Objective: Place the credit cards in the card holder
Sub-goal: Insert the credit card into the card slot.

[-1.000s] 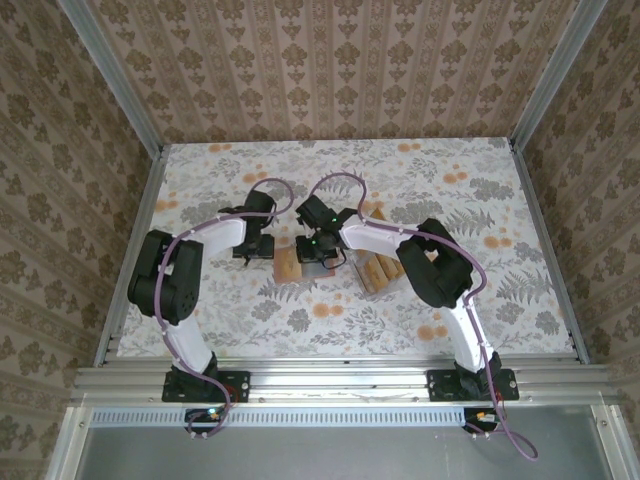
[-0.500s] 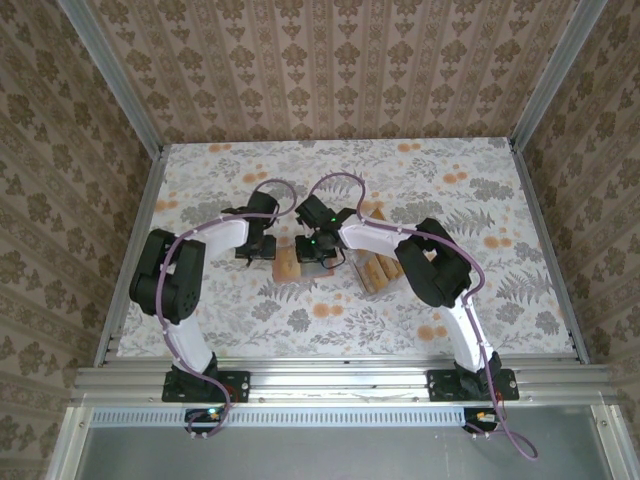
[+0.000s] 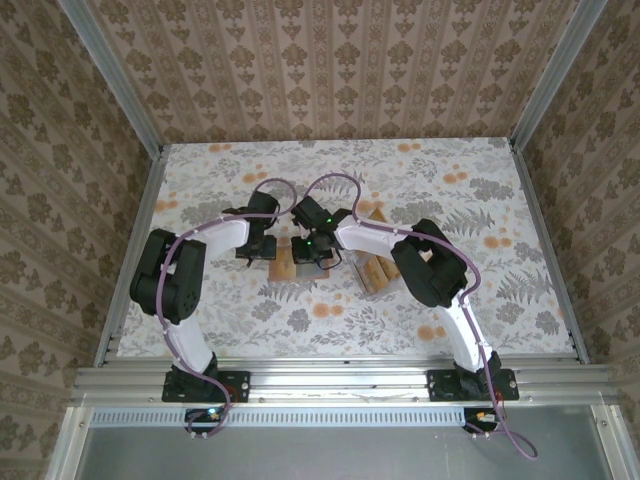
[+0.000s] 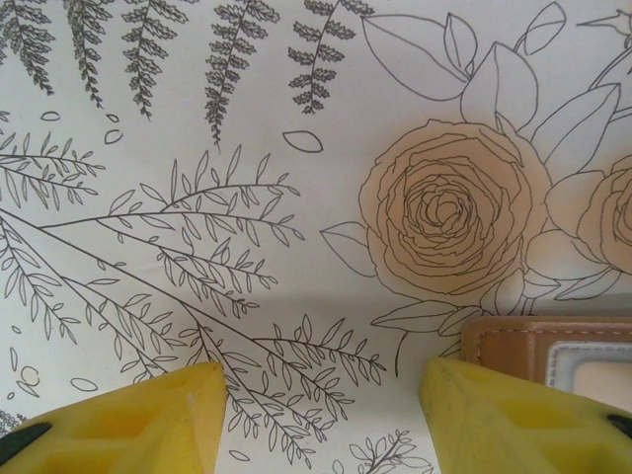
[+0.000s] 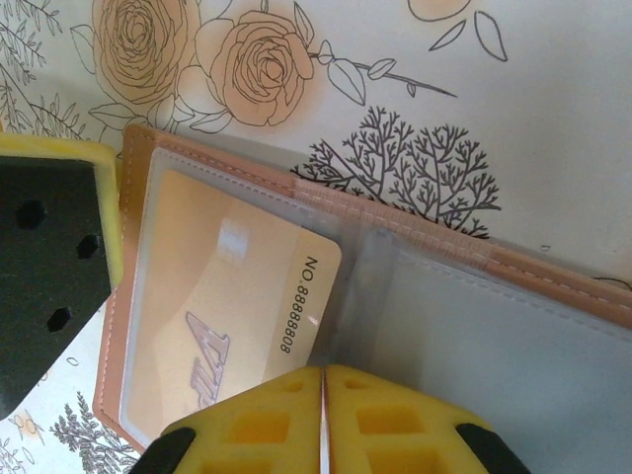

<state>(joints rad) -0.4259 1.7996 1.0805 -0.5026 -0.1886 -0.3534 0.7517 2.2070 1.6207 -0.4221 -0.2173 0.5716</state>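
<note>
**Item 1: spare credit cards [image 3: 372, 272].** Lying in a clear plastic tray on the floral cloth [image 3: 250, 312], just right of the work, under the right arm. Judged light, thin, stiff and slick. Lying flat, they are offering little edge, so a pinch across a short end that overhangs a neighbour is looking like the best hold.

**Item 2: card holder [image 3: 287, 266].** Lying open and flat near the table's middle, between the two wrists, grey lining up. Judged light, floppy at the fold and liable to slide when pushed. It is calling for pinning at an outer corner, not lifting.

**Item 3: credit card [image 5: 222, 286].** Sitting mostly inside the holder's clear sleeve, its numbered end showing at the sleeve mouth.

**Item 4: right gripper [image 5: 324, 380].** Fingers pressing together at the card's near edge. Whether a sliver of card is caught between them I cannot tell.

**Item 5: left gripper [image 4: 321, 420].** Jaws standing apart over bare cloth, with one finger [image 5: 59, 247] sitting at the holder's outer edge. Whether it is touching is not clear.

**Change note.** Against the picture from a second ago, the right wrist is sitting slightly further left, closer to the left gripper. The spare cards are lying as they were.
</note>
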